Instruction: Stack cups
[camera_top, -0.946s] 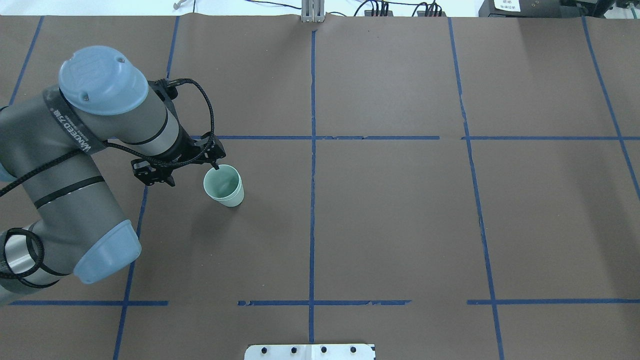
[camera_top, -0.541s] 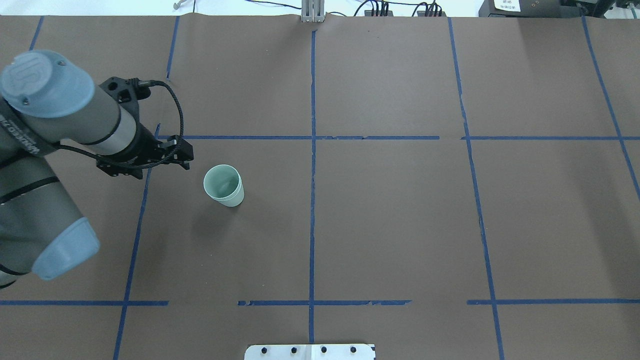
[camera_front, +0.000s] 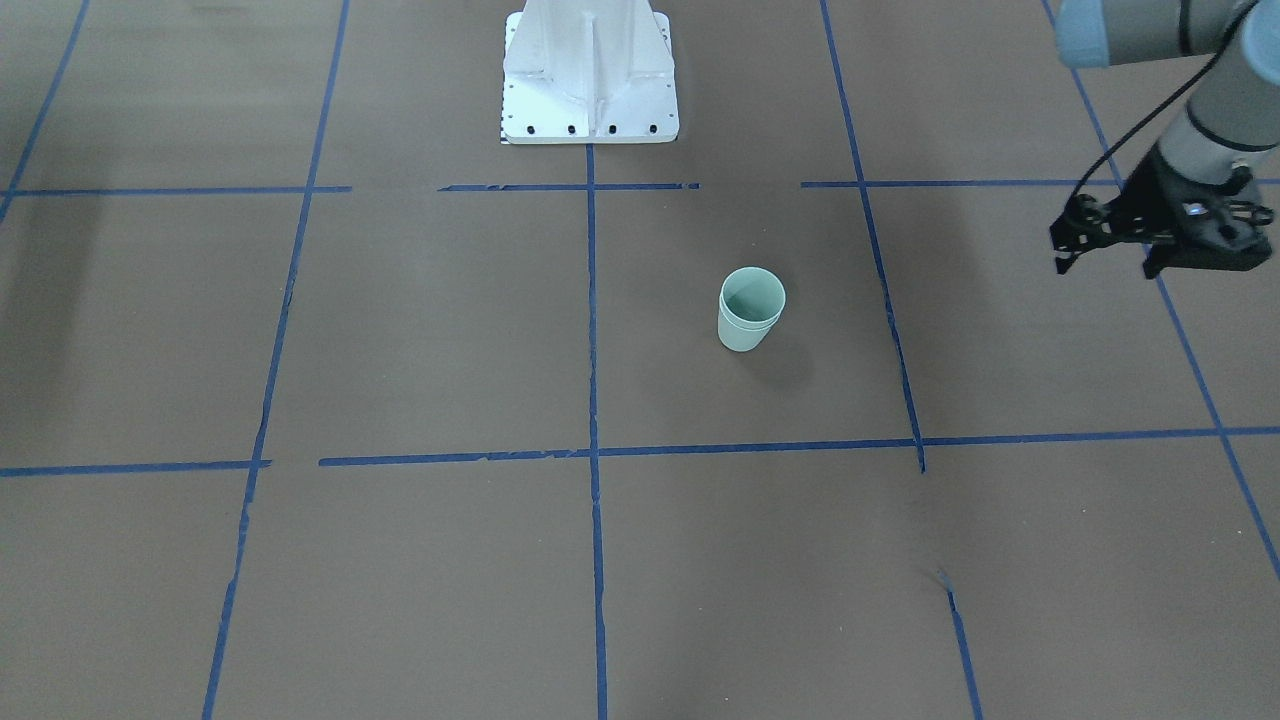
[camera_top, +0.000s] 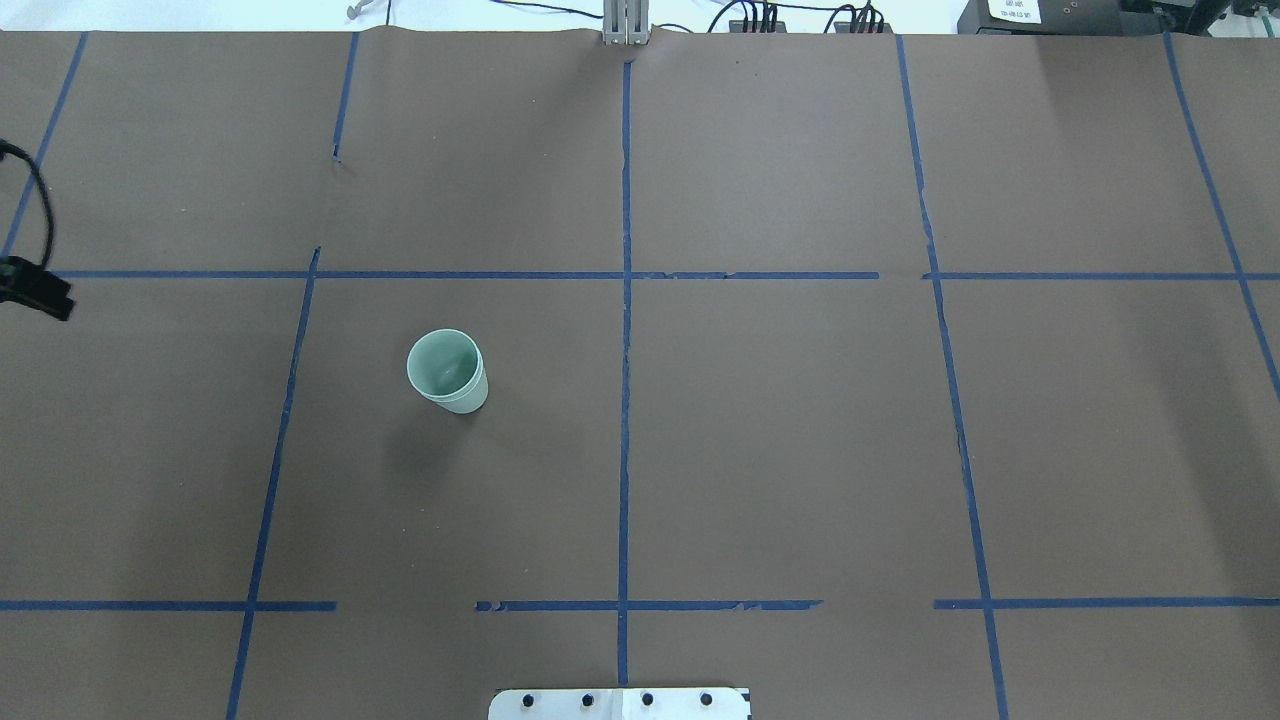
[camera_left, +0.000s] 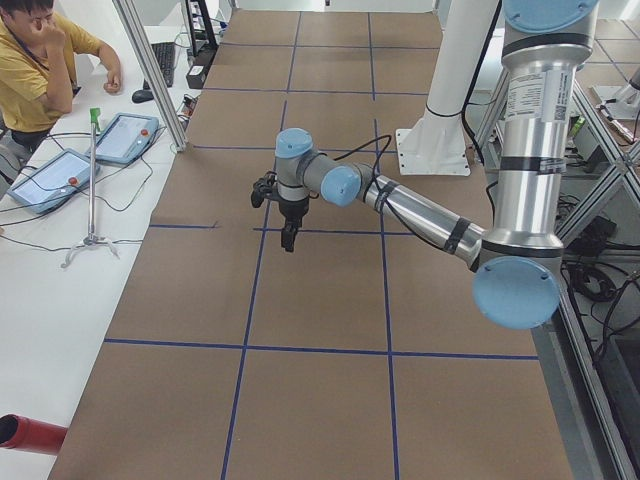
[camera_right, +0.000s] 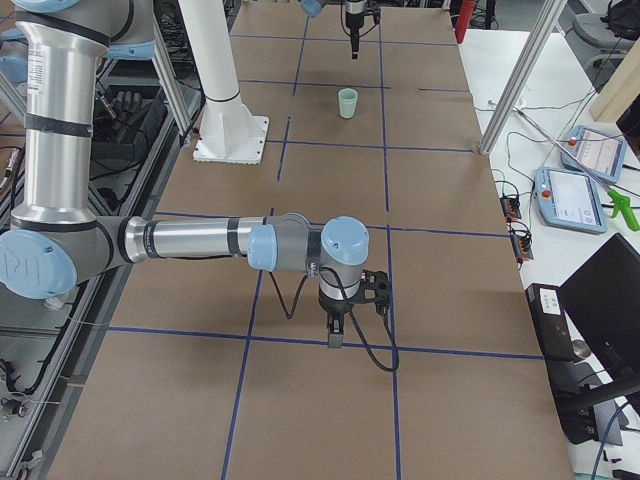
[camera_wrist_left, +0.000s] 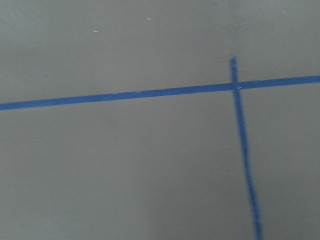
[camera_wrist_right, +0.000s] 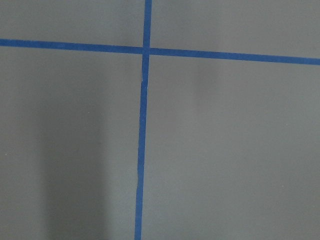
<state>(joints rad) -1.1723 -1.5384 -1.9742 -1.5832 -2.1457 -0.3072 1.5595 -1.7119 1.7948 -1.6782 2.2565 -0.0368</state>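
the left gripper (camera_front: 1104, 266) has pulled well clear of the cups (camera_top: 447, 371), jaws seemingly apart and empty (for the right gripper (camera_right: 335, 338) one cannot tell), so the stack looks done.

On the table (camera_top: 800, 450), in its left half: cups (camera_top: 447, 371), one inside the other, upright, forward and to the left of the base plate (camera_front: 590, 110). Well apart to their left, above the table near its left end: left gripper (camera_front: 1105, 262). Far off, above the opposite end: right gripper (camera_right: 335, 335)
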